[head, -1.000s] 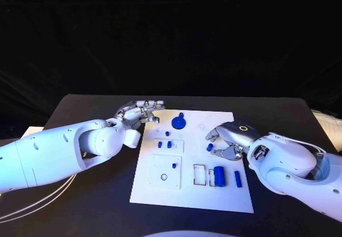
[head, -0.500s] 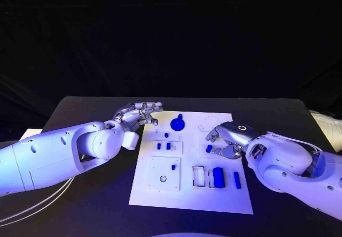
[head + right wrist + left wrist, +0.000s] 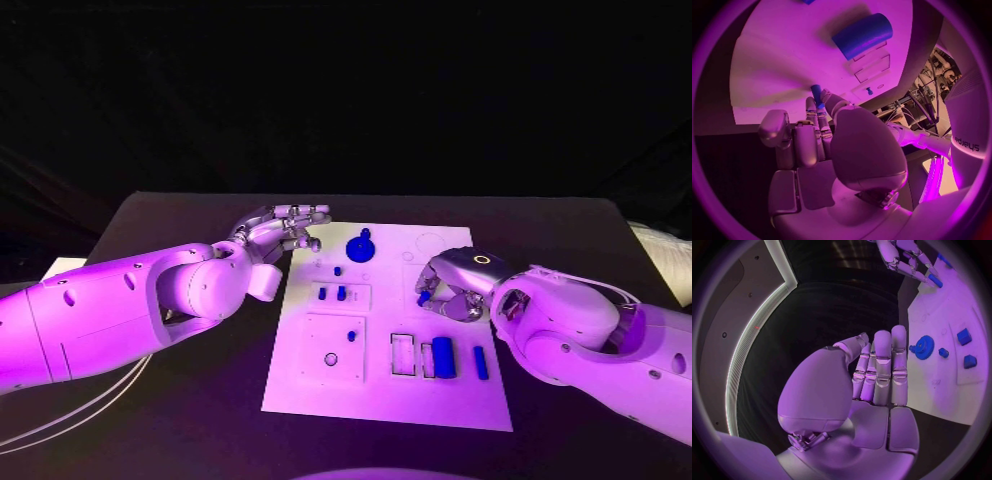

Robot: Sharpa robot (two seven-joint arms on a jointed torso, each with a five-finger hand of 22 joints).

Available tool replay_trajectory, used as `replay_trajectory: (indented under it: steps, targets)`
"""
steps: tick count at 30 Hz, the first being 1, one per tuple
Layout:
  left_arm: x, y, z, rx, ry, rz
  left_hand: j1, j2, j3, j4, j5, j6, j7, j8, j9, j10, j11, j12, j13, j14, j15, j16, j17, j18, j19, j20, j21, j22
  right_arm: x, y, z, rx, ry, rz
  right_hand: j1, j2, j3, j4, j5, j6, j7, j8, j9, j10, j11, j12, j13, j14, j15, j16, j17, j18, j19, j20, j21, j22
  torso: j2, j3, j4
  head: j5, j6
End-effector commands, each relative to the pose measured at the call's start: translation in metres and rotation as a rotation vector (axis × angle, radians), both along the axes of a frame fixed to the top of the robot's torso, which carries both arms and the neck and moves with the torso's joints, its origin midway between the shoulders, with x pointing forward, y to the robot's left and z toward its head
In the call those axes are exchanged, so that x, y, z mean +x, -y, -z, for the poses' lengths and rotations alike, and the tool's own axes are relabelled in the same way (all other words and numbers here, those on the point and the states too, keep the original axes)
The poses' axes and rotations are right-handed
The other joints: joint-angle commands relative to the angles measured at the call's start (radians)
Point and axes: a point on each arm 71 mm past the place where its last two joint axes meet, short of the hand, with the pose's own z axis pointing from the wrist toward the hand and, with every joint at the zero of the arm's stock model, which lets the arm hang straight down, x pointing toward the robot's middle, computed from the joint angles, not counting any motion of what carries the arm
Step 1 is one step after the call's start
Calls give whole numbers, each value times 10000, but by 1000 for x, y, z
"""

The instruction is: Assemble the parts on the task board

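Black table bears the task board point(image 3: 378, 395); right hand point(image 3: 451, 290) fingers point(image 3: 819, 117) pinch a blue part point(image 3: 816, 94), left hand point(image 3: 873, 375) fingers together, empty.

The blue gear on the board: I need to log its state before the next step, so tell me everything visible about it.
The blue gear is a round, toothed disc, plastic-looking, with a small knob or tab at its far edge. It lies flat at the far end of the task board, slightly left of centre. The left wrist view shows its teeth plainly. Nothing touches it; the left robot hand hovers beside it, at the board's left edge.
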Motion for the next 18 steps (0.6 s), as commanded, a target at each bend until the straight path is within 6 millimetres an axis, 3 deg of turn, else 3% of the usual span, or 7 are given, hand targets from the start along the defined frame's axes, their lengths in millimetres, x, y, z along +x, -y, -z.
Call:
replay_trajectory:
  steps: [1,6,12,18]
  targets:
    - [-1,2,-1,-108,75,218,-31,92,-65,14,2,10,28,35,-7,-29,30,3,-14,-57,6,-28,-9,116,-11,-29,-60,-9,-1,-2,3,-243,-195,-174,18,88,79,-2,57,85,14,32,12,96,14,31,-3,442,83,55,20,-6,65,7,64,13,-2,6,-6,0,-12]
    - [-1,3,-1,-112,73,228,-31,92,-65,14,2,10,28,35,-7,-29,30,3,-14,-57,6,-28,-9,116,-11,-29,-60,-9,1,-4,5,-216,-117,-151,59,161,176,27,50,188,15,39,27,224,10,6,-5,447,95,88,55,-12,85,17,88,47,-6,4,-4,4,-13]
    - [0,3,-1,-112,69,232,-31,92,-65,14,2,10,28,35,-7,-29,30,3,-14,-57,6,-28,-9,116,-11,-29,-60,-9,1,-5,1,275,386,-115,354,485,580,-61,-324,562,-24,176,126,697,-70,40,34,475,51,193,178,-53,228,-2,257,290,-6,2,0,6,-31]
    - [0,2,-1,-114,67,240,-31,92,-65,14,2,10,28,35,-7,-29,30,3,-14,-57,6,-28,-9,116,-11,-29,-60,-9,-4,-5,-8,1059,860,-177,437,530,754,-143,-380,716,-44,249,206,965,-122,29,57,482,10,232,209,-74,291,-40,344,408,-14,3,2,6,-29]
